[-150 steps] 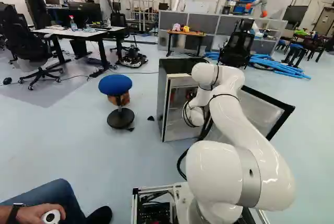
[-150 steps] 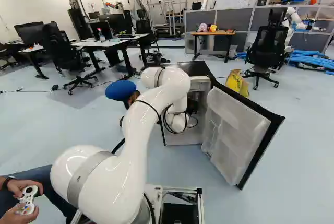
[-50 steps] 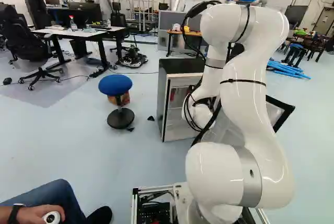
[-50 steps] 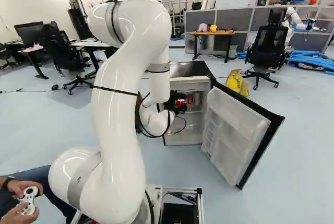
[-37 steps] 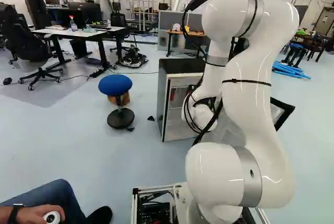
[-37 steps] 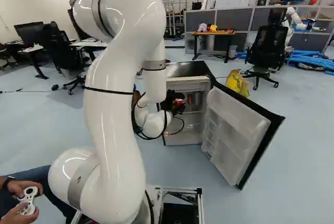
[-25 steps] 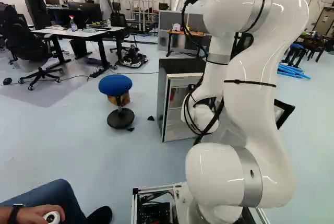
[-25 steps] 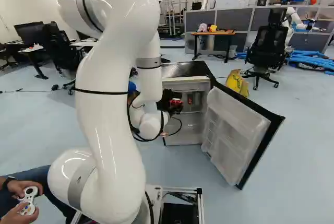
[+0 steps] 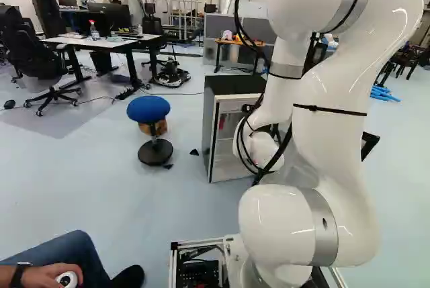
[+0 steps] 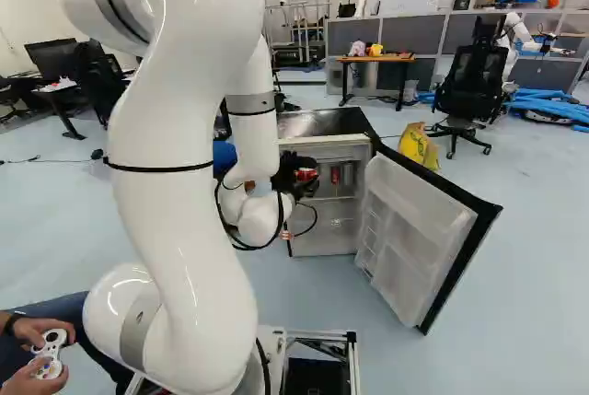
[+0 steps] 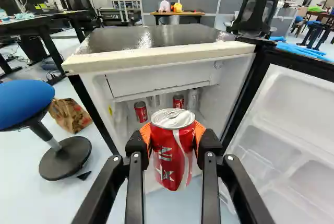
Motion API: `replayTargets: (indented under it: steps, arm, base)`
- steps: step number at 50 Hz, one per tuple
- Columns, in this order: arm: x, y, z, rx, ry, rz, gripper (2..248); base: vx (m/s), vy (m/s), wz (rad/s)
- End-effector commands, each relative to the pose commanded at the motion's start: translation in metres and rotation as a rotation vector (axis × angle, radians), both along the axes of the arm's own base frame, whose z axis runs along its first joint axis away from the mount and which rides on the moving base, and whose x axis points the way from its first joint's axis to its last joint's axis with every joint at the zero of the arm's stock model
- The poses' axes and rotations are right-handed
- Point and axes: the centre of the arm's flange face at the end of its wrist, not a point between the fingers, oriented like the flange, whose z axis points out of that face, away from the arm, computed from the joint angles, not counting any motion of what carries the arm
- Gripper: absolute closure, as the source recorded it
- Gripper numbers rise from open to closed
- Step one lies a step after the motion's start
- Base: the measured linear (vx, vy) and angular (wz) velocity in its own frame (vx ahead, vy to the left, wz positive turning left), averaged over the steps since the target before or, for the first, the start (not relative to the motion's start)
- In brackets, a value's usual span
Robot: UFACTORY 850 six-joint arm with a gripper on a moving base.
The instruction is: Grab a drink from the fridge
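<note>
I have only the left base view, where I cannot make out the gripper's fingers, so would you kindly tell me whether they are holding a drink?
Observer: Yes, the wrist view shows the gripper shut on a red can, with an orange pad on each side of it.
Operator: Thank you. How many cans are visible inside the fridge?
Observer: Four, two red and two silver: they stand behind the held one, as the wrist view looks.
Operator: And the door, which the arm mostly hides from me?
Observer: The right base view shows the door swung wide open, its pale inner side with moulded shelves in sight.
</note>
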Motion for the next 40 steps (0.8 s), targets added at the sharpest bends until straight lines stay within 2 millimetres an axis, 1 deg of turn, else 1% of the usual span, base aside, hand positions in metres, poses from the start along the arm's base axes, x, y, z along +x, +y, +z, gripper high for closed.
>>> replayTargets:
  steps: [40]
  arm:
    - [-0.005, 0.001, 0.037, -0.014, -0.074, 0.0, 150]
  base:
    - [0.0, 0.0, 0.0]
